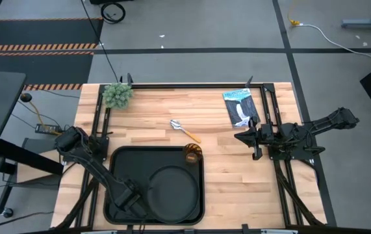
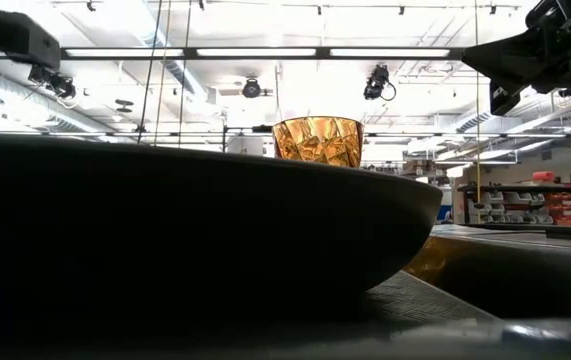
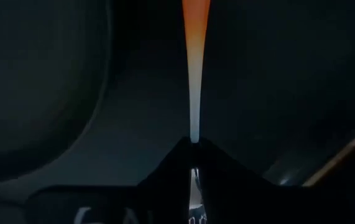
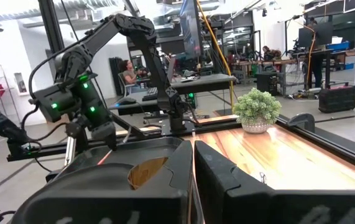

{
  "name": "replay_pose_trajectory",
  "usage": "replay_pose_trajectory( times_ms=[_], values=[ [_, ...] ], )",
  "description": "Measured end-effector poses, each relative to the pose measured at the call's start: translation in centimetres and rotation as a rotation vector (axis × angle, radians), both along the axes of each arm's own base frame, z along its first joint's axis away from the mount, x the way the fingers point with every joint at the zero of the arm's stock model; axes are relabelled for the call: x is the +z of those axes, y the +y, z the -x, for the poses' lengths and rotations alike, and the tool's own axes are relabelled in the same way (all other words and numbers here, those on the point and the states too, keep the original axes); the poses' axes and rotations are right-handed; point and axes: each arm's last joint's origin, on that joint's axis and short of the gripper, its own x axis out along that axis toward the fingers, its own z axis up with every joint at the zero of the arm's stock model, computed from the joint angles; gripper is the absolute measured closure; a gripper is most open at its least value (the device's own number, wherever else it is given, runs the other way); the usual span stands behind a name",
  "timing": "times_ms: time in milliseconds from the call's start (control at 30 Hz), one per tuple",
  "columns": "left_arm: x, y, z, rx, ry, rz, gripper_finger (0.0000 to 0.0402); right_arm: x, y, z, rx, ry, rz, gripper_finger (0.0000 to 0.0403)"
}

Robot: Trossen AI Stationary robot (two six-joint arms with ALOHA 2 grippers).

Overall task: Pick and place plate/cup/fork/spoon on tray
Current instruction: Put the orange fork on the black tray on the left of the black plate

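The black tray [image 1: 123, 159] lies at the table's near left. The round black plate [image 1: 172, 187] rests in it. The amber cup [image 1: 192, 153] stands at the tray's far right corner and shows behind the plate [image 2: 215, 230] in the low view as well [image 2: 317, 141]. The spoon [image 1: 184, 130] lies on the wood beyond the tray. My left gripper [image 1: 128, 197] hangs over the tray's near left part, pointing down, shut on the fork [image 3: 195, 74], whose tines are hidden. My right gripper [image 1: 245, 138] waits shut at the table's right. My left gripper pinches the fork's silver shank [image 3: 194, 132] between its two fingers [image 3: 217, 163], coming from above and pointing down. The fork hangs below the fingers, seen edge-on, with its orange handle [image 3: 196, 25] lowest, over the tray floor. Whether the handle's end touches the tray does not show.
A small potted plant [image 1: 117, 95] stands at the far left corner. A black-and-white packet [image 1: 239, 107] lies at the far right. Bare wood stretches between the tray and my right arm. Metal frame rails run along both table sides.
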Motion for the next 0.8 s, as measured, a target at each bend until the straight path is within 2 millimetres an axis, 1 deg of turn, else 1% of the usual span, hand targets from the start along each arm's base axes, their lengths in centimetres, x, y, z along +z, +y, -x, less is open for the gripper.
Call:
replay_pose_trajectory(
  times_ms=[167,367,600,700,800],
  values=[
    [-1.4,0.7,-0.1,-0.044,0.006,0.007,0.0371,0.0,0.0,0.0,0.000,0.000,0.000,0.0380],
    [-2.4,1.7,-0.2,-0.172,0.038,-0.004,0.0367,0.0,0.0,0.0,0.000,0.000,0.000,0.0380],
    [-2.8,2.9,-0.9,-0.160,0.048,-0.013,0.0366,0.0,0.0,0.0,0.000,0.000,0.000,0.0380],
    [-2.8,3.1,-1.1,-0.166,0.049,-0.012,0.0365,0.0,0.0,0.0,0.000,0.000,0.000,0.0380],
    [-2.9,2.8,-1.0,-0.218,0.054,-0.009,0.0365,0.0,0.0,0.0,0.000,0.000,0.000,0.0380]
  ],
)
